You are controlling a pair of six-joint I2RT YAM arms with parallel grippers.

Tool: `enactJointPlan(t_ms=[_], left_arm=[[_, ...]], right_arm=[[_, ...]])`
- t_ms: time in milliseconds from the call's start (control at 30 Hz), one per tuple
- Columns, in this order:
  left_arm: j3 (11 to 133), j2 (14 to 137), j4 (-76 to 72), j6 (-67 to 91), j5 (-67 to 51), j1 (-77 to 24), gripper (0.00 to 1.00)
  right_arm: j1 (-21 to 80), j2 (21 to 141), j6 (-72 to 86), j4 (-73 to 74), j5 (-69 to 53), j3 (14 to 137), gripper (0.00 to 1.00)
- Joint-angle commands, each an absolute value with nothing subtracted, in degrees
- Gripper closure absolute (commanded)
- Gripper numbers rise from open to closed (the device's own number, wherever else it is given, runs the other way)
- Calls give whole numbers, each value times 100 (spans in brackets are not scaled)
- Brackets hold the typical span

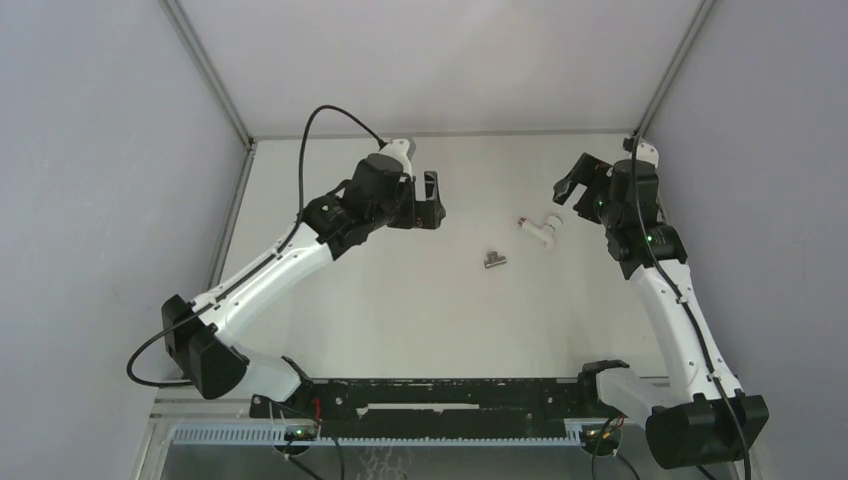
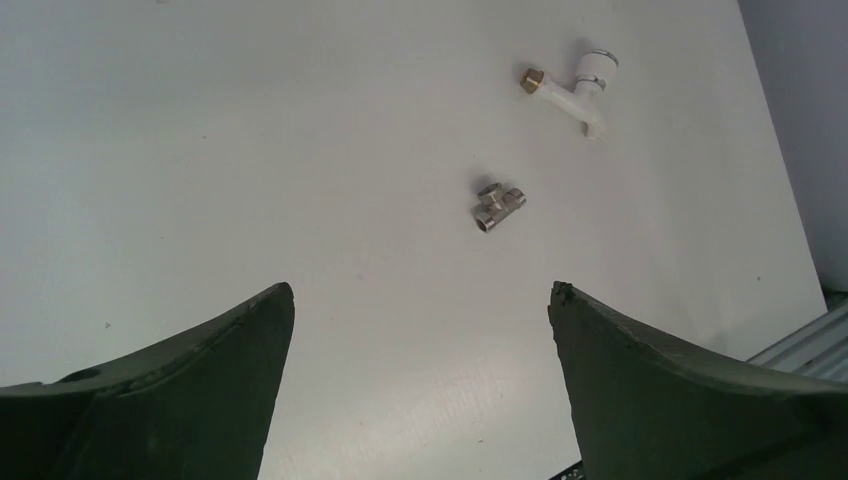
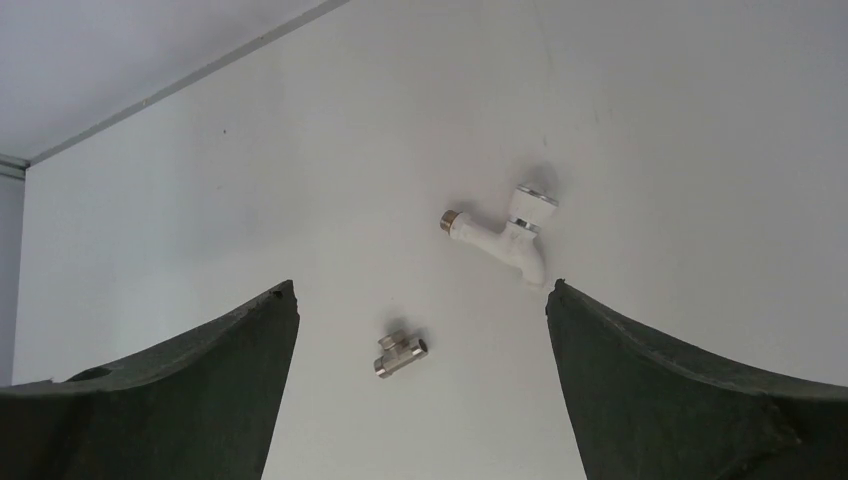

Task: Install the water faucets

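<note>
While left tool [image 1: 434, 200] and right tool [image 1: 567, 188] gape empty, tap [image 1: 540, 228] and fitting [image 1: 494, 260] lie on the white, grey-walled table [image 1: 400, 310].

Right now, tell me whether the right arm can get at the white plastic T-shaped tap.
Probably yes. The right gripper is open, the white plastic tap lies unobstructed on the table just ahead of it, and the grey metal T-shaped fitting sits apart, not touching it.
</note>
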State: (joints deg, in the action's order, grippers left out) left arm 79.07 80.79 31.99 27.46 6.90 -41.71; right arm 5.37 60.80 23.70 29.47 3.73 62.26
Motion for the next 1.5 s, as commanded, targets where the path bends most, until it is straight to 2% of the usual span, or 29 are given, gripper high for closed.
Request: enactJointPlan(t_ms=[0, 200, 267, 333, 467, 633, 767, 900, 1033, 1267, 1467], left_arm=[[8174, 7885, 3302, 2778, 1442, -4160, 0], [8093, 7668, 3509, 2358, 1853, -4143, 0], [7634, 7488, 3219, 2198, 1881, -4141, 0], [7231, 7307, 2998, 2206, 1904, -4167, 0], [6155, 6923, 2314, 2403, 1831, -4504, 0], [5529, 6981, 2158, 3062, 1880, -4970, 0], [5144, 6975, 2016, 3364, 1820, -4993, 0], [5147, 6958, 2202, 3236, 1846, -4883, 0], [5422, 6939, 2632, 3236, 1665, -4548, 0], [5225, 6537, 2545, 3550, 1459, -4080, 0], [5130, 6463, 2589, 3655, 1317, -3946, 0]], right_arm=[[424, 5880, 2485, 2876, 330, 6123, 1], [439, 5970, 2732, 2877, 529, 6082, 2], [570, 6028, 2797, 2923, 787, 6078, 3], [810, 6111, 2878, 3025, 1274, 6070, 1], [931, 6663, 3031, 3600, 951, 6198, 0], [1237, 7349, 3142, 3964, 1059, 6040, 0], [1214, 7689, 3489, 3976, 1283, 5967, 9], [1202, 7873, 3452, 3751, 976, 5962, 15], [1653, 8177, 3565, 3578, 978, 5948, 15], [2570, 9160, 3567, 3274, 603, 6263, 16], [2762, 9855, 3730, 3191, 604, 6464, 19]])
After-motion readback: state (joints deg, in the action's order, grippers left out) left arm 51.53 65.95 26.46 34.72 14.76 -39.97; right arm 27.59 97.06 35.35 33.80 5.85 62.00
